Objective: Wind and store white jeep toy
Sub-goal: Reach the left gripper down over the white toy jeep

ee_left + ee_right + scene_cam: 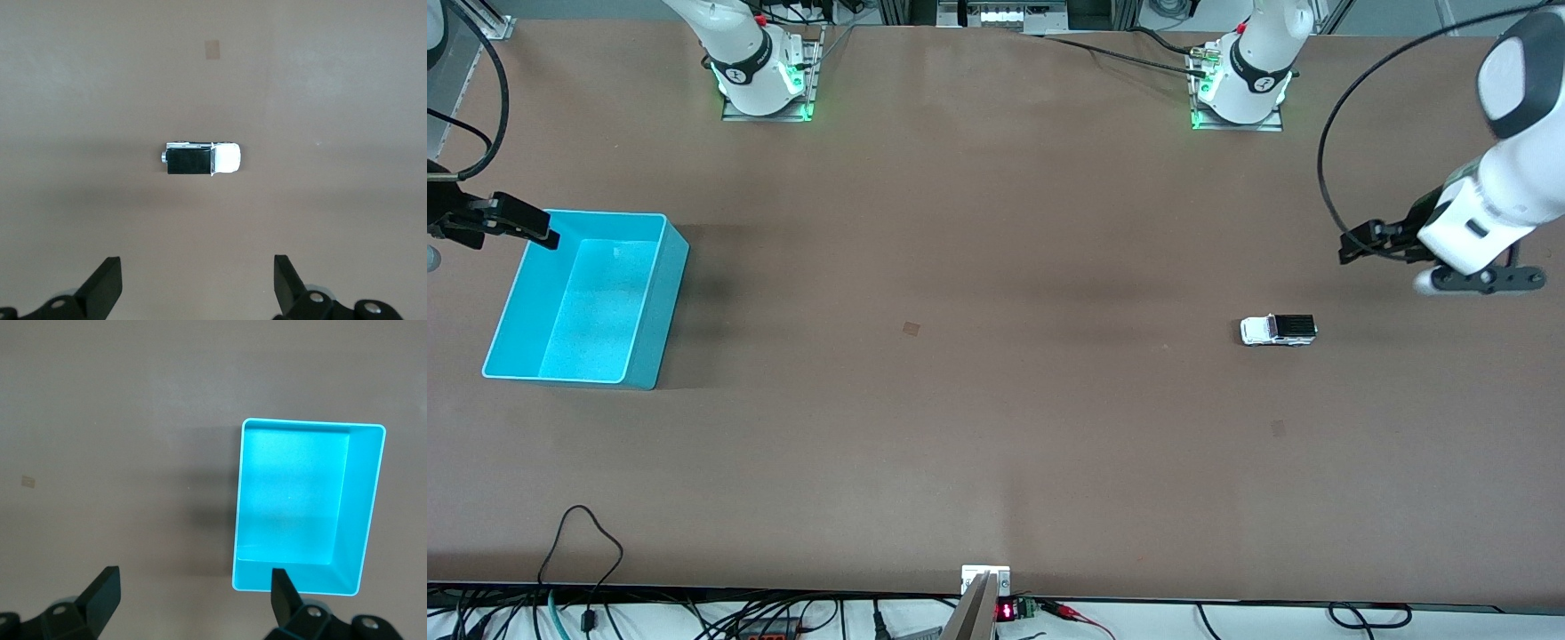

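The white jeep toy (pixel 1278 330) is being shown resting on its wheels on the brown bench (pixel 996 444), toward the left arm's end, well in from every edge and with bare surface all around it. Its black roof panel is being turned toward the left arm's end of the bench, and its white hood toward the right arm's end. The left gripper (pixel 1356 244) is being held in the air over the bench near the left arm's end, above a spot just beside the toy, and it is touching nothing. In the left wrist view its fingers (pixel 107 283) are being kept spread wide apart, with the toy (pixel 202 158) lying well clear of them. A turquoise bin (pixel 649 293) is being shown at the right arm's end of the bench, close to that end's edge, with nothing inside it. The right gripper (pixel 534 231) is being held over the bin's rim, at the corner toward the arms' bases. Its fingers (pixel 103 593) are likewise being kept released, with nothing between them, above the bin (pixel 363 520).
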